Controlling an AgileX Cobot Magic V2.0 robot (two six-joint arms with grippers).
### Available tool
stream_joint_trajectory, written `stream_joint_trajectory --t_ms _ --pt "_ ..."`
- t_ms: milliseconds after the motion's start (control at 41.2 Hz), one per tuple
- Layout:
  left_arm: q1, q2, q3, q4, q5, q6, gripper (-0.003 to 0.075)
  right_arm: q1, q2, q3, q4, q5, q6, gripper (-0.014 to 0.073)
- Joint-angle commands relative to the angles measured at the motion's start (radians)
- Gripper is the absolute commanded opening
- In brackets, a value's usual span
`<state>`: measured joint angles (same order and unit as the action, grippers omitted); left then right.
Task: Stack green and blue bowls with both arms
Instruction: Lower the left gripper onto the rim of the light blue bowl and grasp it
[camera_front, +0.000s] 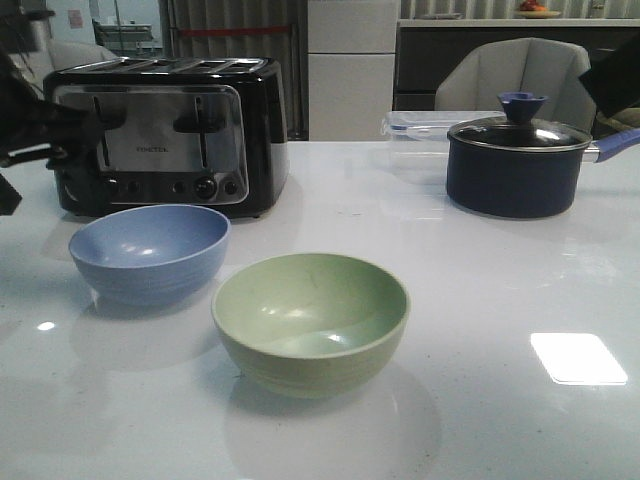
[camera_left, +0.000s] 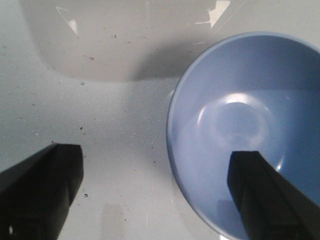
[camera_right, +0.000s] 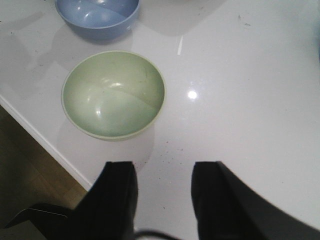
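Observation:
The periwinkle blue bowl (camera_front: 148, 250) stands upright on the white table in front of the toaster. The pale sage green bowl (camera_front: 310, 320) stands upright just right of it and nearer me, a small gap apart. In the left wrist view my left gripper (camera_left: 155, 167) is open wide and empty above the blue bowl's (camera_left: 240, 125) rim, one finger (camera_left: 265, 195) over its inside, the other (camera_left: 45, 185) over bare table. My right gripper (camera_right: 162, 172) is open and empty over the table, short of the green bowl (camera_right: 114, 94); the blue bowl (camera_right: 97, 15) lies beyond.
A black and chrome toaster (camera_front: 165, 135) stands at the back left. A dark navy lidded pot (camera_front: 515, 165) and a clear plastic box (camera_front: 420, 135) stand at the back right. The table's edge (camera_right: 40, 140) runs close to the green bowl.

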<state>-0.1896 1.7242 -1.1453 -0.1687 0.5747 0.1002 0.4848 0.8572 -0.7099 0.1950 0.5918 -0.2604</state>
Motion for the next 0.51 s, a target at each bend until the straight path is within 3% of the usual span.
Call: stream_joint_trajectory --t_ms 0,146,364,485 --pt "-0.006 0.03 -0.072 -0.029 -0.026 -0.001 0.0617 0.001 -0.004 -0.026 -0.001 -0.063 -0.01 0.0395" --pt "-0.006 0.089 -0.103 -0.036 -0.023 -0.001 0.0479 0.001 -0.004 -0.026 -0.001 -0.063 -0.01 0.0395" --pt "-0.006 0.101 -0.11 -0.054 -0.018 -0.001 0.0188 0.001 -0.004 -0.026 -0.001 -0.063 -0.01 0.0395" --pt "-0.006 0.101 -0.114 -0.054 0.004 -0.001 0.009 0.001 -0.004 -0.026 -0.001 -0.063 -0.01 0.0395"
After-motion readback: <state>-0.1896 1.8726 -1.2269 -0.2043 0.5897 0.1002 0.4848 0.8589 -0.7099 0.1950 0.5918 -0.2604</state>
